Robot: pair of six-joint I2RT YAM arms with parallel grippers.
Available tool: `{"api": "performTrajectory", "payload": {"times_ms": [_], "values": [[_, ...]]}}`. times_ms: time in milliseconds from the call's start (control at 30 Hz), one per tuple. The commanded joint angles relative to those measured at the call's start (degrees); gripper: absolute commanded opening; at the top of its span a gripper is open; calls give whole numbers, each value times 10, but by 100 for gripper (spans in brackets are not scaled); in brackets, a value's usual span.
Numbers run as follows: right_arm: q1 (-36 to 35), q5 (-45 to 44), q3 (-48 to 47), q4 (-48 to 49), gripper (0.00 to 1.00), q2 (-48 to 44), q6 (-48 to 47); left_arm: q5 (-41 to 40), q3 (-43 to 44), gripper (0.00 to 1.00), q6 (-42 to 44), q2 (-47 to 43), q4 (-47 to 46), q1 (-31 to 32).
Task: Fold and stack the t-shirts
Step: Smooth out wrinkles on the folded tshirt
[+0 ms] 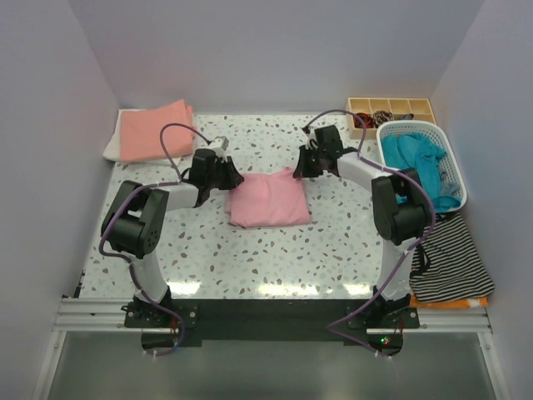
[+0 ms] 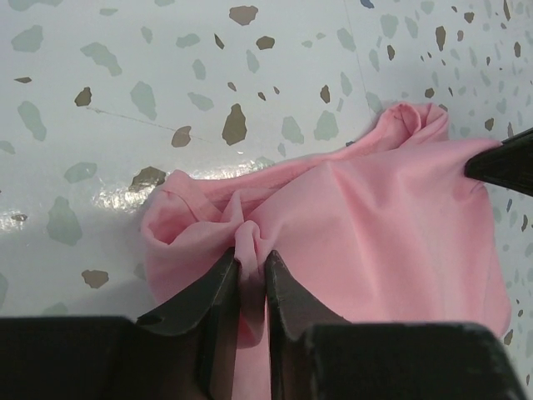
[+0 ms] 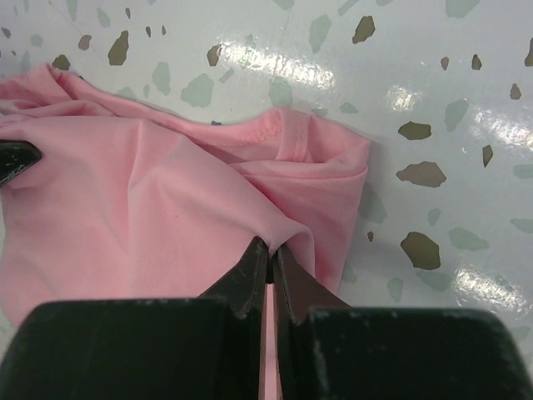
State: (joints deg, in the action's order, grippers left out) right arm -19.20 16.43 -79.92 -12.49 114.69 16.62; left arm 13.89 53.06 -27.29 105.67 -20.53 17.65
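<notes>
1. So, both sides are clamped on cloth: left gripper [image 2: 250, 265] pinches a bunched far-left corner of the pink t-shirt [image 1: 268, 200], right gripper [image 3: 271, 254] pinches the far-right edge.
2. Shirt lies mid-table, partly folded.
3. I'd lift both corners evenly, keep the edge taut, and bring it toward the near hem.
4. Left pinch looks bunchy, so go slow or it'll wrinkle.
5. Folded salmon-orange t-shirt [image 1: 154, 132] sits far left; probably the stack spot.

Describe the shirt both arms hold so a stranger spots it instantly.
Middle of the speckled table, between the arms: a folded light pink t-shirt. The left end effector and right end effector each pinch a far corner. Only it is pale pink, unlike the salmon-orange shirt far left and the teal shirt in the basket.
</notes>
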Motion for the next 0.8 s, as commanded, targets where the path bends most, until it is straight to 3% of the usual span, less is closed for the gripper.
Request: {"api": "performTrajectory", "payload": {"times_ms": [0, 267, 567, 667, 700, 767], "values": [[1, 8, -11, 23, 0, -53, -10, 0, 24, 21, 17, -34, -18, -2], [0, 1, -27, 48, 0, -35, -2, -17, 34, 16, 22, -45, -25, -17], [6, -73, -83, 71, 0, 41, -9, -15, 47, 12, 17, 29, -83, -44], [8, -82, -105, 79, 0, 69, -5, -1, 60, 36, 16, 59, -105, -46], [9, -85, -111, 82, 8, 76, -2, 3, 68, 49, 16, 74, -110, -46], [9, -90, -119, 98, 13, 86, -4, 3, 77, 70, 16, 84, -125, -46]]}}
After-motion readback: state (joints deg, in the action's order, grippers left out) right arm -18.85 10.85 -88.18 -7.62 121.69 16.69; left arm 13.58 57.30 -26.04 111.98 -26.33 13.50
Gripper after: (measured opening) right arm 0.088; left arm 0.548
